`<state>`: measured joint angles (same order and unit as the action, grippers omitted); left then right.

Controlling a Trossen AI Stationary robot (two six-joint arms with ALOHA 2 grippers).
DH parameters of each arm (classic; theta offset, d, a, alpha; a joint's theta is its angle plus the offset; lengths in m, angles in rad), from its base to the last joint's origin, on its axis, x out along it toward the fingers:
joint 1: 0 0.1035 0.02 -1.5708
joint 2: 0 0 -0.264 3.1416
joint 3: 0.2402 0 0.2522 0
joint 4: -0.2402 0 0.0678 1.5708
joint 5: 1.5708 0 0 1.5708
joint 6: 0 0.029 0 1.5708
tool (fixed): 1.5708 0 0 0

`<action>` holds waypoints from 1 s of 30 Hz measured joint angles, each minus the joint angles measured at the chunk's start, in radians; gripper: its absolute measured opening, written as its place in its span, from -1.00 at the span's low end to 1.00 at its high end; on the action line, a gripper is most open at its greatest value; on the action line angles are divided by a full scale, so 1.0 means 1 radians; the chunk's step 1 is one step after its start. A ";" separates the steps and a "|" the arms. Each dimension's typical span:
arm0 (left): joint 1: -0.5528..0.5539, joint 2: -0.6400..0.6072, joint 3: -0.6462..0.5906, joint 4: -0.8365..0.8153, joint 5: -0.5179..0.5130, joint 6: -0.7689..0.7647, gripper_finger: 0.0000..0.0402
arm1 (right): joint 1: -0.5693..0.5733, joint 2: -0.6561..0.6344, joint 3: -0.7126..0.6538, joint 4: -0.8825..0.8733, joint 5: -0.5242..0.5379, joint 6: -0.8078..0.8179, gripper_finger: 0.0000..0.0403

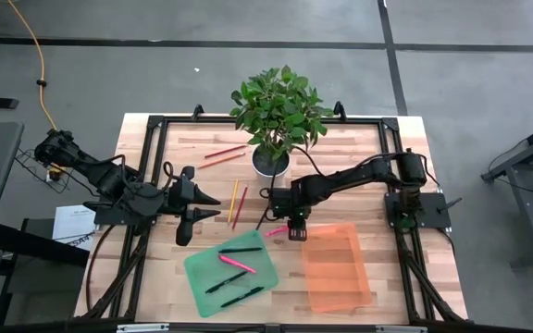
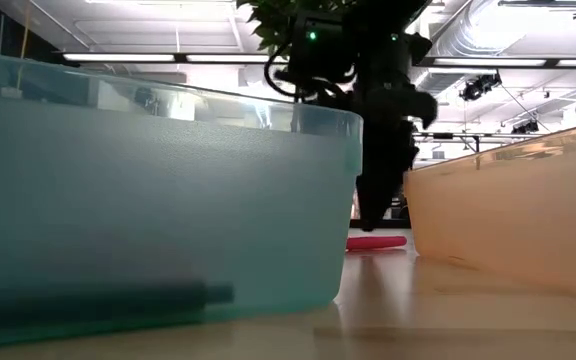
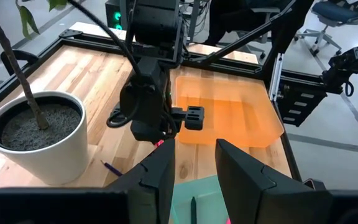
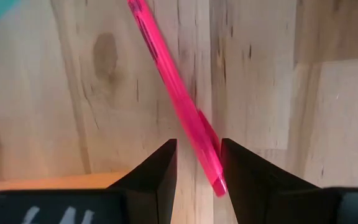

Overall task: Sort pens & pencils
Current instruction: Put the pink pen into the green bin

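A pink pen [image 4: 173,81] lies flat on the wooden table [image 1: 359,157] between the green tray [image 1: 202,273] and the orange tray [image 1: 336,268]. My right gripper [image 4: 197,146] points down just above it, open, one finger on each side of the pen near one end. In the low view the right gripper [image 2: 373,222] hangs slightly above the pen [image 2: 376,242]. Several pens, black and pink [image 1: 237,264], lie in the green tray. Thin pencils [image 1: 237,199] lie on the table by the plant pot [image 1: 270,162]. My left gripper [image 1: 206,208] waits open at the table's left.
The potted plant stands at the far middle of the table, with two more pencils [image 1: 225,153] to its left. A dark thin stick [image 3: 110,168] lies near the pot. The green tray's wall [image 2: 168,200] fills the near left of the low view.
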<state>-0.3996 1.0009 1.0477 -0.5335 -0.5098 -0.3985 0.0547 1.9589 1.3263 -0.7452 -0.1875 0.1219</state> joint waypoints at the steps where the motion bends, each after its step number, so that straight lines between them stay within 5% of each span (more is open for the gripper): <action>1: 0.000 0.000 0.000 0.000 0.000 0.000 -0.50 | 0.000 0.005 0.000 -0.002 -0.001 0.000 -0.43; 30: 0.000 0.000 0.000 0.000 0.000 0.000 -0.50 | -0.002 0.039 0.000 -0.003 0.055 0.009 -0.55</action>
<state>-0.3997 1.0008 1.0477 -0.5339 -0.5098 -0.3988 0.0532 1.9980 1.3266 -0.7483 -0.1329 0.1313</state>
